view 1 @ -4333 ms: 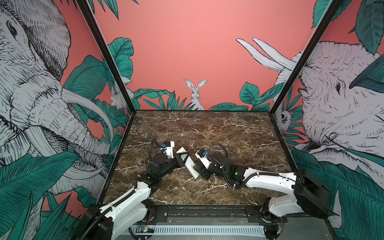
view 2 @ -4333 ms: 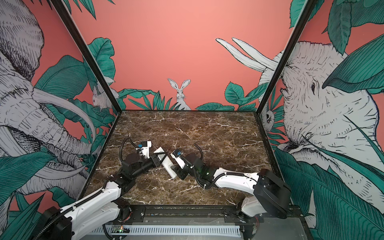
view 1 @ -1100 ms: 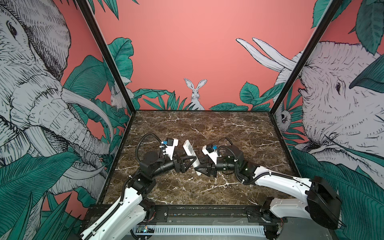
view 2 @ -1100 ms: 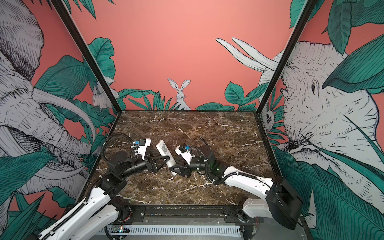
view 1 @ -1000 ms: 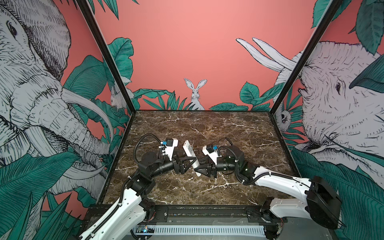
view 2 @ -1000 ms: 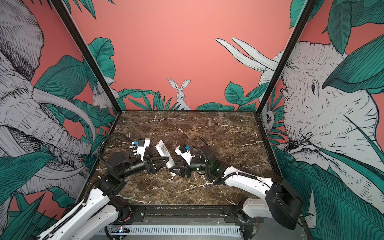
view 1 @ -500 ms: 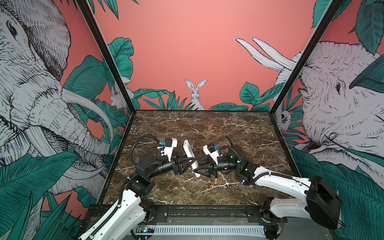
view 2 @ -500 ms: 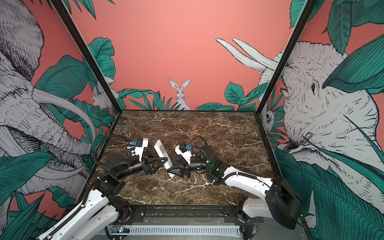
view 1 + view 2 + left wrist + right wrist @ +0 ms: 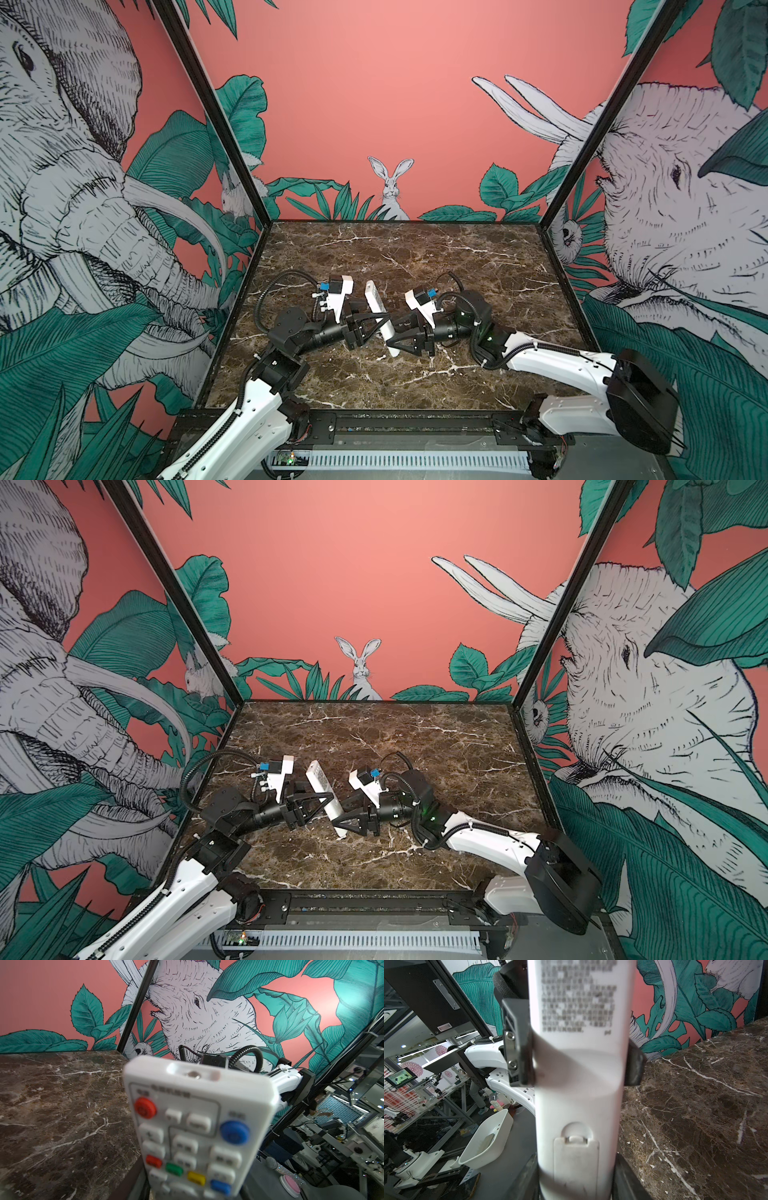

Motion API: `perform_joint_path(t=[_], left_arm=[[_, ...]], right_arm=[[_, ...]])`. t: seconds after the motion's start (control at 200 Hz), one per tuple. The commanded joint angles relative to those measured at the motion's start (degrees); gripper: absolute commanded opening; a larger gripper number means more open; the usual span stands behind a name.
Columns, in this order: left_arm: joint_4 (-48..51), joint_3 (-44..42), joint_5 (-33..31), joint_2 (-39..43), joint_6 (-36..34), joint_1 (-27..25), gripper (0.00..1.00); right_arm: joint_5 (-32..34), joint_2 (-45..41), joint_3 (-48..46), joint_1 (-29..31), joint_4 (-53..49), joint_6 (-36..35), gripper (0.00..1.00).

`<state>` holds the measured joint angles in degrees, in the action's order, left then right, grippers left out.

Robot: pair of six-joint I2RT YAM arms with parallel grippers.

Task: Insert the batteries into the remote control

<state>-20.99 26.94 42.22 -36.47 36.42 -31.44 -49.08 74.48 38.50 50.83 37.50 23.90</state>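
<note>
You are getting bright, even light in both top views, with hardly any shadow falling on the table (image 9: pixel 415 257) around the remote (image 9: pixel 374 297) and the edges stretching outward. In both wrist views the remote is blurring, a soft shadow is crossing its back in the right one, and glare is washing the wall (image 9: pixel 330 1001) behind it in the left one.

I count one remote (image 9: pixel 372 297), one table (image 9: pixel 415 257) and two arms (image 9: pixel 249 415) (image 9: pixel 552 365). There are two grippers, the left gripper (image 9: pixel 380 322) and the right gripper (image 9: pixel 390 341). The remote's face shows two red buttons (image 9: pixel 145 1108) (image 9: pixel 153 1161), two blue buttons (image 9: pixel 234 1132) (image 9: pixel 220 1187), one green button (image 9: pixel 174 1168) and one yellow button (image 9: pixel 196 1178).
</note>
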Motion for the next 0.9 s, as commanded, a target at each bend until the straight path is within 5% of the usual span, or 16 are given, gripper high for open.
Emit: perform_joint_path(t=[0.0,0.32,0.895], left_arm=[[-2.74,-0.06,1.51,0.17,0.64,-0.09,0.45],[-2.36,-0.05,0.72,0.26,0.68,-0.08,0.24],[5.91,0.95,-8.80,1.91,-1.79,-0.05,0.07]], right_arm=[[-2.92,0.90,0.26,-0.12,7.25,1.73,0.27],[-2.26,0.46,0.65,-0.03,4.79,0.22,0.32],[3.67,-2.26,0.90,0.58,-5.31,-4.99,0.99]])
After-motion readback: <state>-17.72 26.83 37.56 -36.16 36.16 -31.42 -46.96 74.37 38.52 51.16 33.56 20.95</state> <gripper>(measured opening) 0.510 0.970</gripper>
